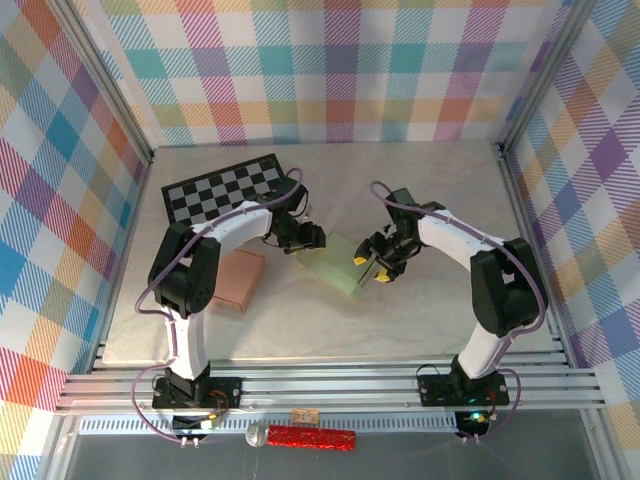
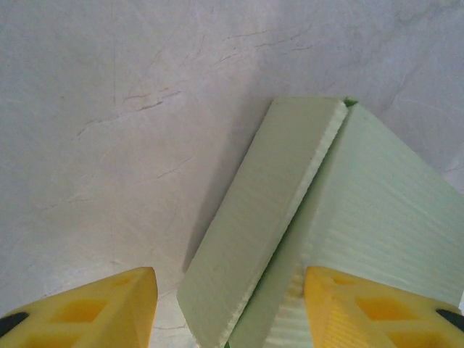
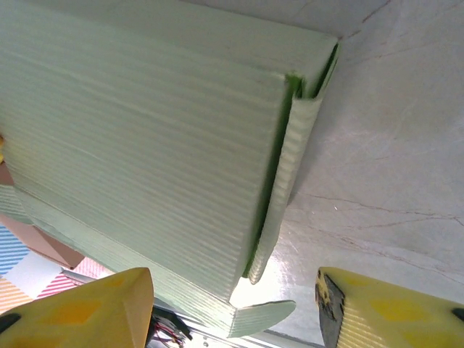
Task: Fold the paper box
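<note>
Pale green box (image 1: 338,262) at mid-counter (image 1: 400,190), between the two tools. Long axis on a diagonal in the top view (far-left to near-right). At its far-left end, left tool (image 1: 312,238) released, fingers spread about a raised flap (image 2: 254,232). At the near-right end, right tool (image 1: 371,268) released too, straddling the edge, unclamped.

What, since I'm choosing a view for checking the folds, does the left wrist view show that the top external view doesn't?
Left wrist: a flap's corrugated edge and the narrow gap between it and the panel beside it. Top external: the checkerboard, a pink box and the right gripper. Both: the green paper box and the left gripper, open at it.
</note>
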Motion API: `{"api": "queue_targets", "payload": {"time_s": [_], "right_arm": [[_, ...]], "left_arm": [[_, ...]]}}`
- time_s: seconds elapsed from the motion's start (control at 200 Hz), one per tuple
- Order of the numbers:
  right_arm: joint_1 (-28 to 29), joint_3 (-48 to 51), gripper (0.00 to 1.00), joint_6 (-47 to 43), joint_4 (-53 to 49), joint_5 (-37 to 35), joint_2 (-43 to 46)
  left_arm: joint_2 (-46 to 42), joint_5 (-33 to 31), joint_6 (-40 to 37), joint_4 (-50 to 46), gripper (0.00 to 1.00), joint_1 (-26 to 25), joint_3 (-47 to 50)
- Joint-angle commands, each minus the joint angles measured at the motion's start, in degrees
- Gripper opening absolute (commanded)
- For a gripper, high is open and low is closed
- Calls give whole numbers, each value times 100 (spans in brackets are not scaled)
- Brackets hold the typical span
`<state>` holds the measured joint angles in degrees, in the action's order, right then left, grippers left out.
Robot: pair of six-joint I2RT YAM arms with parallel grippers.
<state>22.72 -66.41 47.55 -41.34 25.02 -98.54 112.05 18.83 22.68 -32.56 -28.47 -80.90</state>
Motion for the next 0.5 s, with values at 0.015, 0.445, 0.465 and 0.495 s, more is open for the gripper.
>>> {"api": "queue_targets", "payload": {"time_s": [0.015, 0.445, 0.465, 0.495], "right_arm": [[-13, 53, 60, 72, 254, 107, -50], [-20, -104, 51, -344, 10, -349, -485], [-20, -123, 51, -370, -17, -370, -502], [-22, -128, 50, -405, -47, -389, -529]], "left_arm": [[-210, -4, 67, 74, 55, -71, 143], [-409, -39, -48, -142, 58, -89, 93], [-428, -66, -61, -165, 58, -89, 92], [-457, -109, -87, -208, 58, -89, 93]]}}
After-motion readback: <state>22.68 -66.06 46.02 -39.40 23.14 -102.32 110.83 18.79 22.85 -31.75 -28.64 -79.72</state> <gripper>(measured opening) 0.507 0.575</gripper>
